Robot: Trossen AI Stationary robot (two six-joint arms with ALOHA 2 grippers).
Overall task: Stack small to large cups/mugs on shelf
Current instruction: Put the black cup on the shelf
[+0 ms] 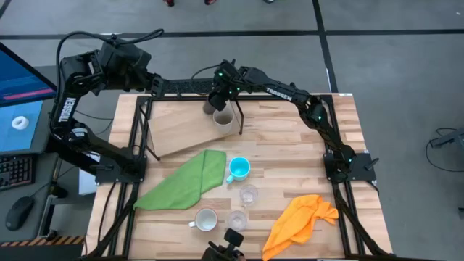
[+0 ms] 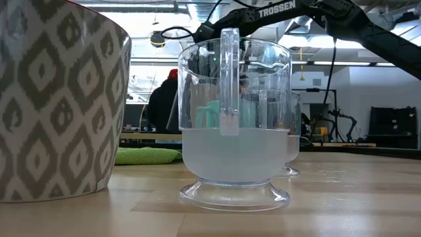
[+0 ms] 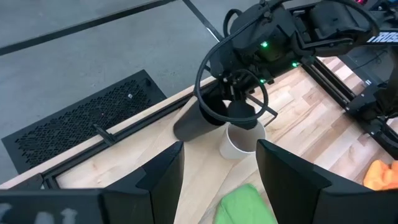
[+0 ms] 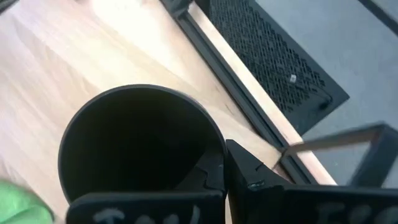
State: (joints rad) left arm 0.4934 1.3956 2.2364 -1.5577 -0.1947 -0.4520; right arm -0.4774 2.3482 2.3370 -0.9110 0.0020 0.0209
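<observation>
Where overhead hides it, right end effector (image 4: 214,171) pinches black cup (image 4: 134,149) rim.

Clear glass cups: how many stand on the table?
2. One clear glass cup sits beside the bright blue mug; the other sits beside the white mug. None seems hidden.

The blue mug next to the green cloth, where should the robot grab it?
Best from above, I think. The blue mug stands upright with its mouth open to the top, so one finger of the tool could slip inside and one outside, pinching the rim. Choose the rim away from the green cloth, which lies close against one side, and away from the handle poking out toward the cloth.
</observation>
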